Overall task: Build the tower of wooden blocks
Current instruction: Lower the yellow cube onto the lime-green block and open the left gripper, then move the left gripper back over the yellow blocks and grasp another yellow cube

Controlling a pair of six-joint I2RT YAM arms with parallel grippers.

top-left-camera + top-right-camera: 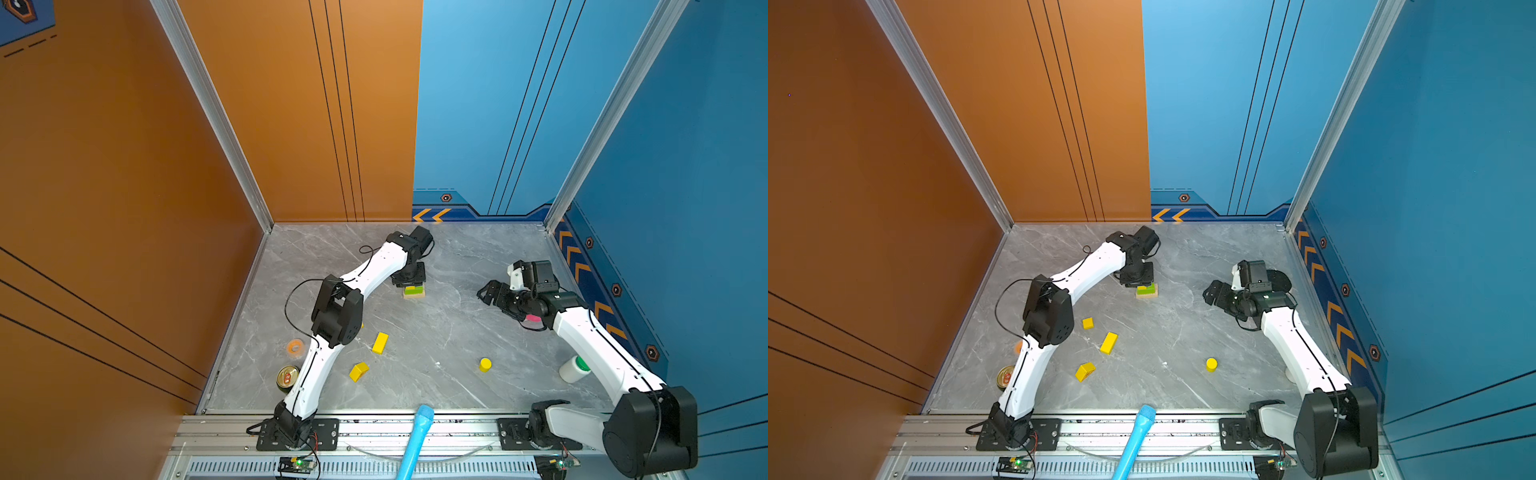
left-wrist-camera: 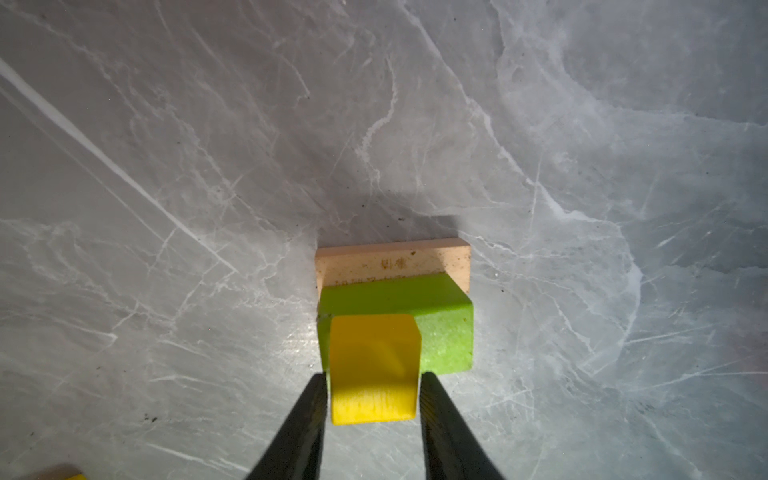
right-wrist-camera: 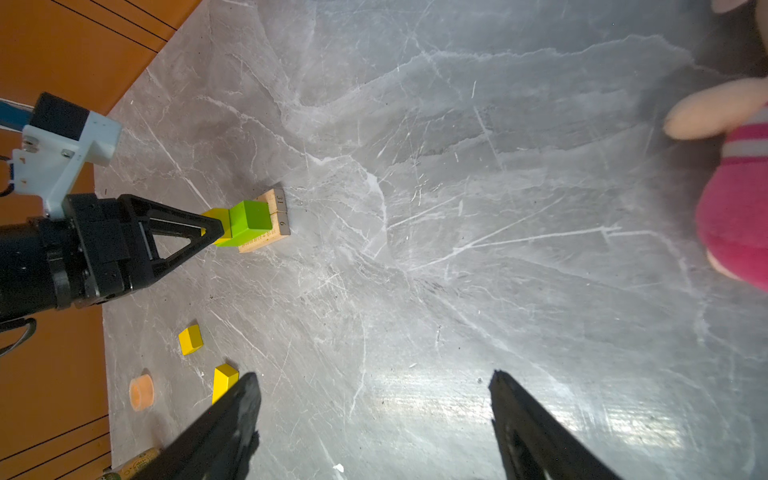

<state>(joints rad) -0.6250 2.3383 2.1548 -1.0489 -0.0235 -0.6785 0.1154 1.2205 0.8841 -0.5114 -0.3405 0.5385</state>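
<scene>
Your left hand (image 2: 372, 375) brackets the yellow cube (image 2: 374, 357), which rests on one end of the green bar (image 2: 446, 332) atop the tan planks (image 2: 374, 259), mid-tabletop (image 2: 166, 166). Whether it is clamped or released cannot be told. The jaw line follows the bar's long axis. Right hand (image 3: 374, 376): apart, empty.

We see a robot test cell in a lab: a white-and-black left arm (image 1: 374, 270) and right arm (image 1: 594, 345) are bolted to an aluminium rail (image 1: 461, 430), with a bare circuit board (image 1: 297, 462) close to it. On the left gripper's (image 2: 372, 378) side stands an orange panel (image 1: 291, 124), on the right gripper's (image 3: 372, 376) side a blue panel (image 1: 478, 104). Both panels are framed by metal posts (image 1: 216, 116), and we find them boxing in a grey marble-look tabletop (image 1: 436, 332).
</scene>
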